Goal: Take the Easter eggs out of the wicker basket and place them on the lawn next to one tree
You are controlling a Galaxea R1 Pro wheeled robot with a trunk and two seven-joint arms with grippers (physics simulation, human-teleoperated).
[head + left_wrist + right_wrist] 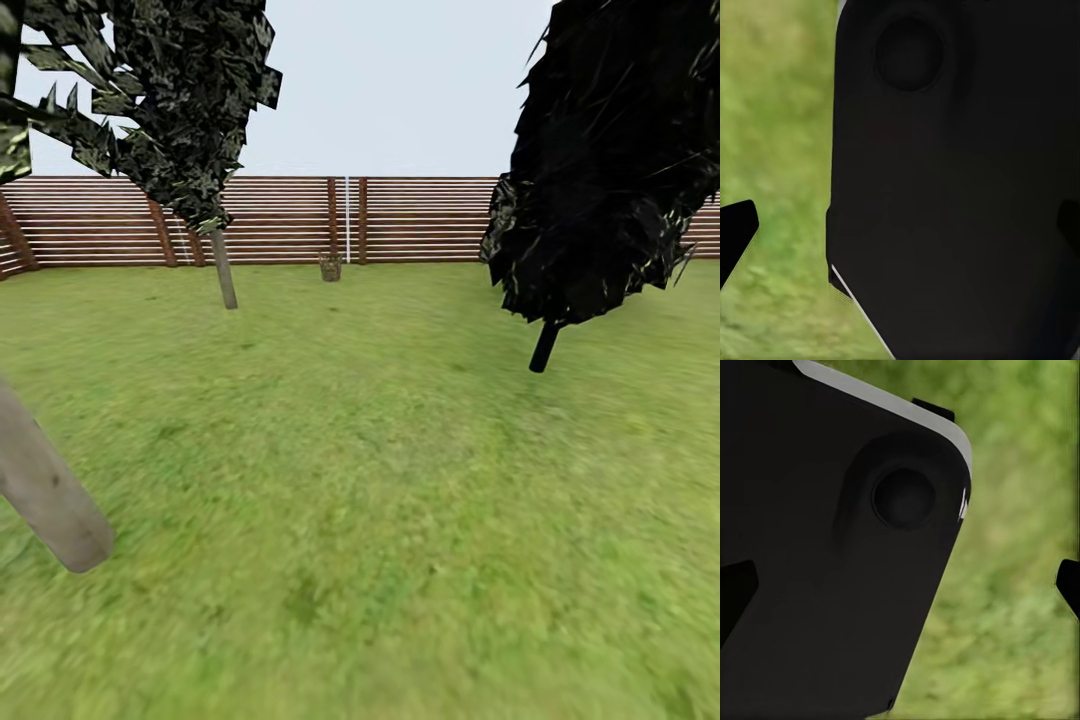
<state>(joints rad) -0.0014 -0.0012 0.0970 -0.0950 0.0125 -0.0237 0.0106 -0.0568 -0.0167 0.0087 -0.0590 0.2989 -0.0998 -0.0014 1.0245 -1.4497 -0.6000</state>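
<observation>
Head view: wicker basket [330,266] sits far off on the lawn [380,480], right up by the slat fence [420,220]. Too small to tell if eggs are inside. Pale-trunk tree [222,268] stands left of the basket, near the fence; another pale trunk [45,490] leans in close at my left edge. Black-foliage tree [610,160] with a thin black trunk is on the right, mid-lawn.

My left gripper [900,236]: fingertips at both frame edges, spread wide, holding nothing, a black robot body panel [952,187] behind it. My right gripper [900,589]: same, tips wide apart, empty, black panel [832,555] and grass behind.
</observation>
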